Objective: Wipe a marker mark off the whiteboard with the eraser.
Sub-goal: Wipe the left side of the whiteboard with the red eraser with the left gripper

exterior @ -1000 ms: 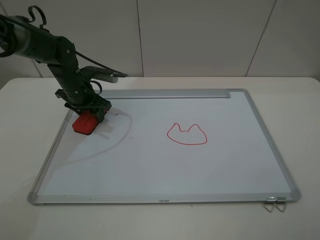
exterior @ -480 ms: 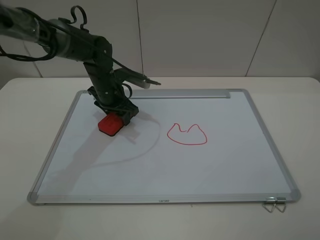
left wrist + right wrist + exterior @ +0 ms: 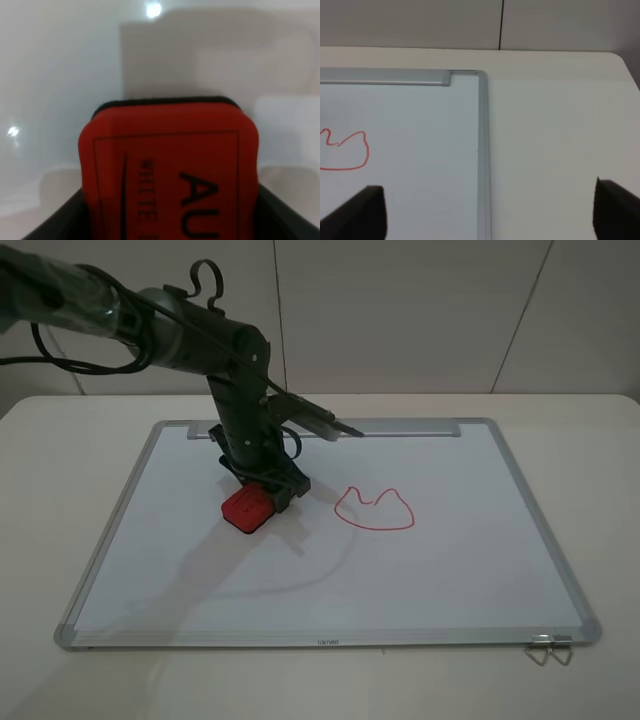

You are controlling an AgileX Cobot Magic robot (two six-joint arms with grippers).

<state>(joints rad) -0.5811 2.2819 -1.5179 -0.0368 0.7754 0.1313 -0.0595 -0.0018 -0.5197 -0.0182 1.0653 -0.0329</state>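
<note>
The whiteboard (image 3: pixel 450 570) lies flat on the table, silver frame all round. My left gripper (image 3: pixel 266 490) is shut on the red eraser (image 3: pixel 249 509) and presses it onto the board left of centre. The left wrist view shows the eraser (image 3: pixel 170 170) close up, with black lettering, a dark base, and a dark finger (image 3: pixel 52 222) on each side. No thin zigzag marker mark shows anywhere; I cannot tell whether any lies under the eraser. My right gripper (image 3: pixel 490 215) is open over the table beside the board's right edge; it is outside the exterior high view.
A closed red two-humped outline (image 3: pixel 375 527) sits just right of the eraser, also seen as the outline (image 3: pixel 366 150) in the right wrist view. The metal tray strip (image 3: pixel 400 428) runs along the far edge. A metal clip (image 3: pixel 549 648) lies at the near right corner.
My left arm has slid the eraser across the board from near the left frame rightward and a little nearer, and is still moving, now close to the red outline. The right gripper's motion cannot be judged.
</note>
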